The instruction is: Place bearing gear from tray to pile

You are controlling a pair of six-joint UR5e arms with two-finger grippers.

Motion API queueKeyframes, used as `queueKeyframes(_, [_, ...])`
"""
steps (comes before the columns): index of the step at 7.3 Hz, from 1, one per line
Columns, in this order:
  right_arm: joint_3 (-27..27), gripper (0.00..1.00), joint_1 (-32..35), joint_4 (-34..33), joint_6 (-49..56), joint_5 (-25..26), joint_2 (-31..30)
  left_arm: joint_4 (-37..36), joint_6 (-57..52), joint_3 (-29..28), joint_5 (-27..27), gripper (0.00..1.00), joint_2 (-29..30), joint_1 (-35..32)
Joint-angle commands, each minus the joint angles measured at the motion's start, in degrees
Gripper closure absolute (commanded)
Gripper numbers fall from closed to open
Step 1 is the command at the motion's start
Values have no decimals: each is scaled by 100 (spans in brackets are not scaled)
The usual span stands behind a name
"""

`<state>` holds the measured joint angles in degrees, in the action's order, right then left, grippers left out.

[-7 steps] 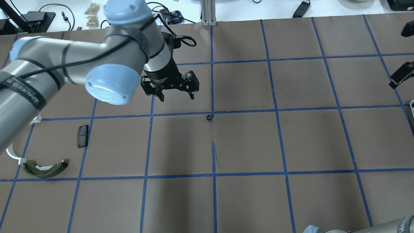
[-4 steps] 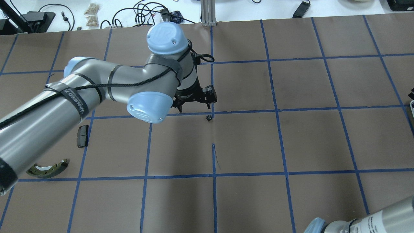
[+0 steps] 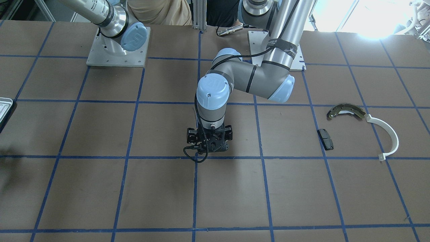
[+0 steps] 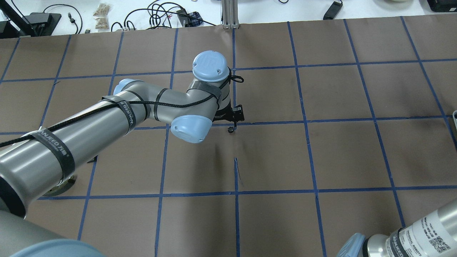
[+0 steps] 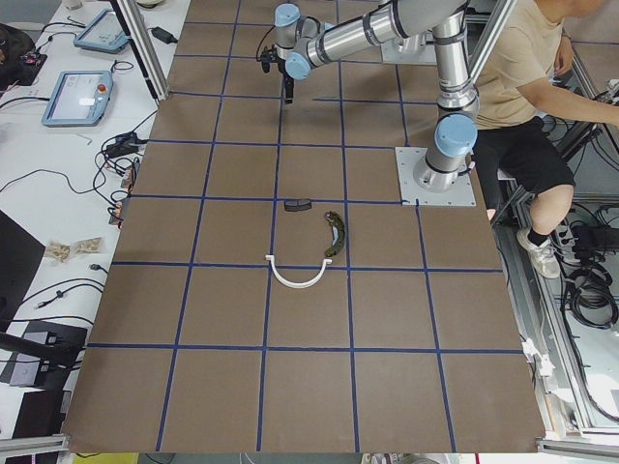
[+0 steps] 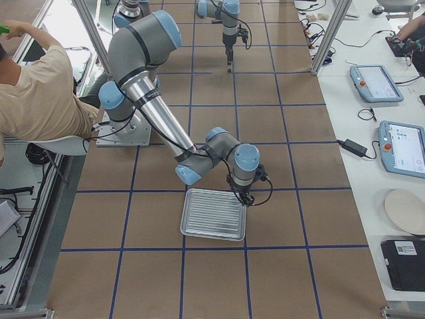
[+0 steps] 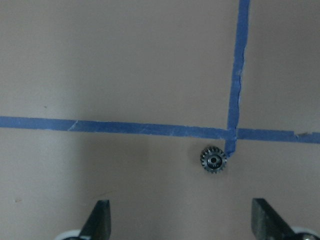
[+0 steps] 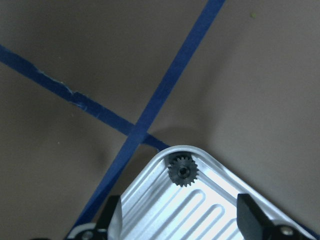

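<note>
Front-facing: we see left gripper [image 3: 208, 149] low, well apart from tray [image 3: 4, 107]. Right side: right gripper [image 6: 246, 199] over tray's corner. Left wrist: jaws apart, loose gear [image 7: 213, 160] on table [image 7: 100, 65]. Right wrist: jaws apart, bearing gear [image 8: 182, 171] inside tray's corner, against rim.

My left gripper [image 7: 181, 219] has swung right and dropped beside the gear [image 4: 231, 129]. My right arm [image 4: 417, 232] shows more now.
</note>
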<state>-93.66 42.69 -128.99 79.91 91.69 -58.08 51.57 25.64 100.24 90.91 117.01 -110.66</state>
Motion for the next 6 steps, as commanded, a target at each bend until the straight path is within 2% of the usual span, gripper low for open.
queueKeyframes(1, [-20,33,-6,-13,7,-29,33,-287,203,-4,23,0,286,-114])
queueKeyframes(2, [-29,41,-6,-13,7,-29,33,-558,448,-4,-3,0,383,-140])
queueKeyframes(3, [-29,43,-6,-13,7,-29,33,-621,494,-4,23,2,444,-219])
queueKeyframes(4, [-29,44,-6,-13,-1,-29,42,-648,608,-4,14,12,480,-220])
queueKeyframes(5, [14,45,-6,-13,-1,-64,103,-701,722,-13,-29,26,489,-220])
queueKeyframes(6, [32,45,-6,-13,-36,-55,130,-727,845,30,-47,57,506,-228])
